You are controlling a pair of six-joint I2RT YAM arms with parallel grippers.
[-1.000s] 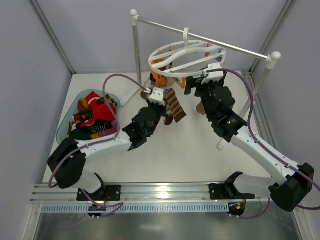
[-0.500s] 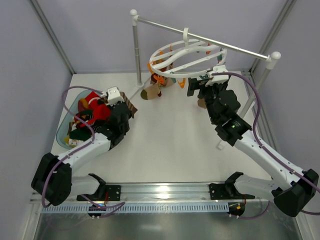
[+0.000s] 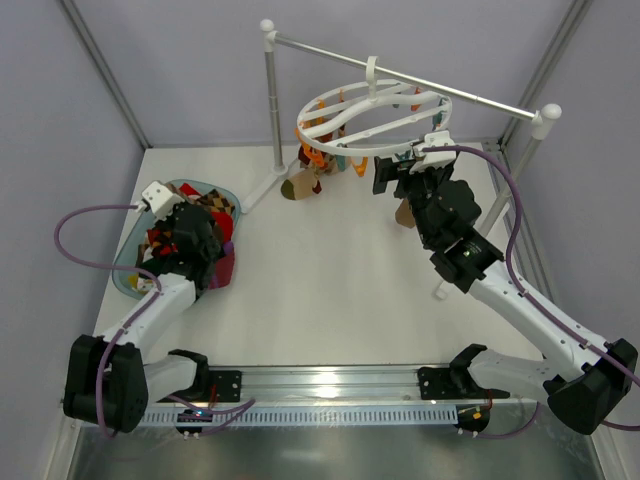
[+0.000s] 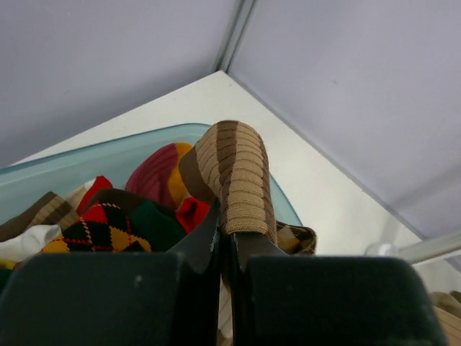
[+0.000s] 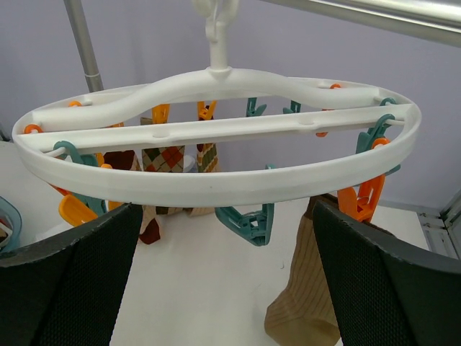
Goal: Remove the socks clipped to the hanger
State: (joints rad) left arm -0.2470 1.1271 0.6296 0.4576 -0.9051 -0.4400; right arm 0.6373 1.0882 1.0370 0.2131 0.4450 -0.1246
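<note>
The white ring hanger (image 3: 312, 137) hangs by its hook from the rail. Brown-and-tan checked socks (image 3: 301, 183) and a plain tan sock (image 3: 404, 212) hang from its clips. My left gripper (image 3: 192, 238) is over the tray and shut on a brown-and-tan striped sock (image 4: 234, 169), as the left wrist view (image 4: 227, 225) shows. My right gripper (image 3: 393, 172) is open and empty under the hanger's near rim (image 5: 216, 184). In the right wrist view (image 5: 225, 209) a teal clip (image 5: 252, 220) sits between its fingers, with the tan sock (image 5: 306, 292) beside the right finger and the checked socks (image 5: 163, 158) behind.
A teal tray (image 3: 127, 272) at the left holds a pile of red, green and argyle socks (image 4: 108, 220). The white rail stand (image 3: 455, 90) with ball-topped posts crosses the back, one post (image 3: 272, 110) near the hanger. Grey walls enclose the table.
My left arm has swung left from under the hanger to over the tray, carrying the striped sock. The right arm has barely moved.
</note>
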